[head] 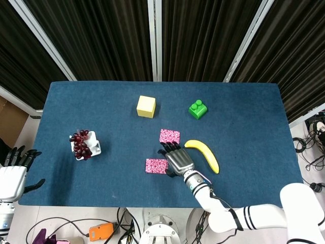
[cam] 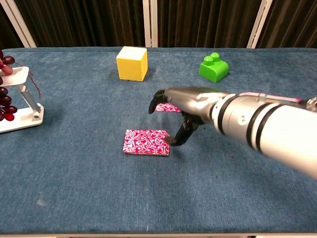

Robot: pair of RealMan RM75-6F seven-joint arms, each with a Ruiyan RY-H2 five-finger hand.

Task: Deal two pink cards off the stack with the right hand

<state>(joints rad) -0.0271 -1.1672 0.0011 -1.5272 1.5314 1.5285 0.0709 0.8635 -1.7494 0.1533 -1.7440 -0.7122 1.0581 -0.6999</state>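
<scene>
The pink patterned card stack [head: 155, 165] [cam: 145, 142] lies on the blue table near its front middle. A single dealt pink card [head: 169, 135] [cam: 169, 107] lies flat behind it, partly hidden by my fingers in the chest view. My right hand [head: 177, 160] [cam: 184, 106] hovers just right of the stack with its fingers spread and curved downward, holding nothing; its thumb tip reaches down near the stack's right edge. My left hand [head: 14, 170] stays off the table at the far left, fingers apart and empty.
A yellow banana [head: 203, 154] lies right of my right hand. A yellow cube [head: 145, 106] [cam: 132, 63] and a green brick [head: 198, 109] [cam: 213, 68] sit further back. A white stand with dark grapes [head: 84, 144] [cam: 15, 99] is at the left.
</scene>
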